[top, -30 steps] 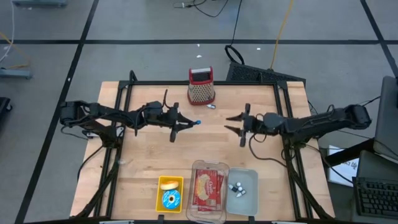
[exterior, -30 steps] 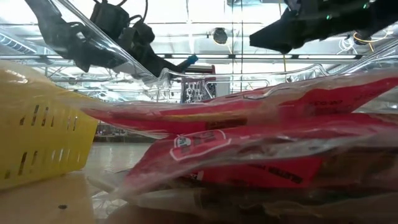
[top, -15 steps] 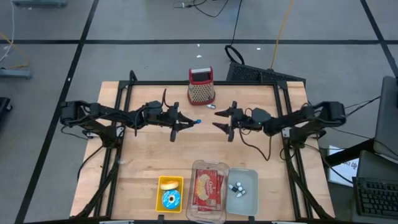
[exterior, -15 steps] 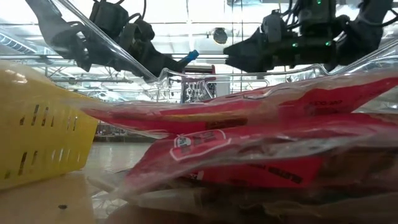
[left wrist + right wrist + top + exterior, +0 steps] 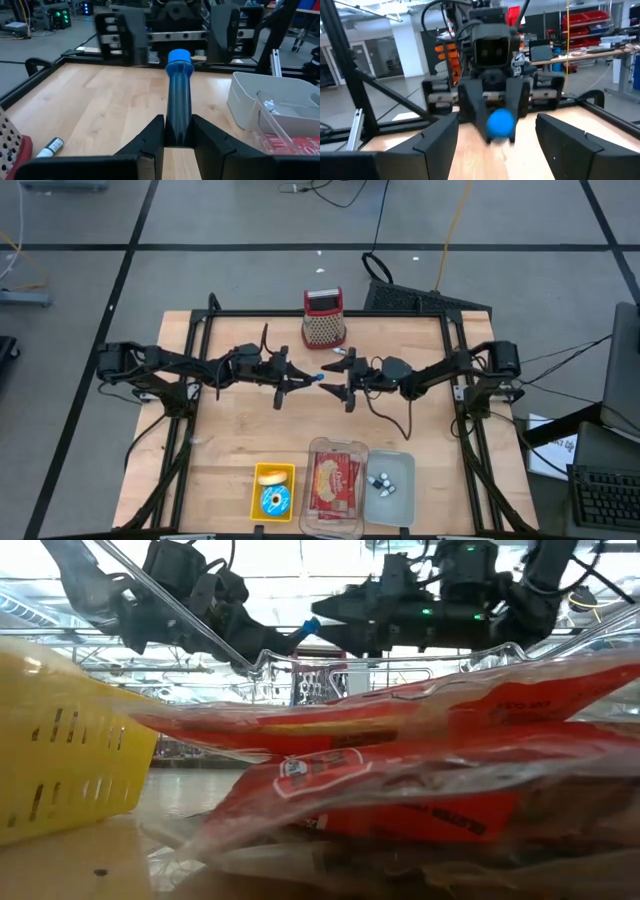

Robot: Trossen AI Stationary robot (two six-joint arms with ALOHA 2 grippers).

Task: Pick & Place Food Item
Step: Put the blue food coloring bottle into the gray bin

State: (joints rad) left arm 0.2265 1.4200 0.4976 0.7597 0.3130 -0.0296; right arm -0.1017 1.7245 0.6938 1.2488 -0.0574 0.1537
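High view: wooden table (image 5: pixel 240 430), pale and smooth-grained, framed by a black rail; grey floor with dark tape lines surrounds it, and cables trail beyond the far edge. Open board lies between the arms and the containers along the near edge.

Left arm, dark and jointed, reaches from the table's left side toward centre; the left gripper (image 5: pixel 300 380) is clamped narrowly on a slim blue tube (image 5: pixel 316 376) with a round blue cap, held level above the board and pointing at the other arm. Left wrist view: the tube (image 5: pixel 178 95) sits between the two dark fingers (image 5: pixel 150 137).

Right arm reaches from the right side; the right gripper (image 5: pixel 338 377) has its jaws spread wide, one on either side of the tube's capped end (image 5: pixel 499 122); whether they touch it cannot be told.

Near edge, left to right: yellow slotted bin (image 5: pixel 256 498) holding two round food items, clear plastic tray (image 5: pixel 336 448) with a glossy red packet (image 5: pixel 400 790), grey tub (image 5: pixel 405 462) with small vials.

Far edge: perforated metal grater (image 5: pixel 323 328) with a red top, upright; a small vial (image 5: pixel 340 351) lies just beside it.
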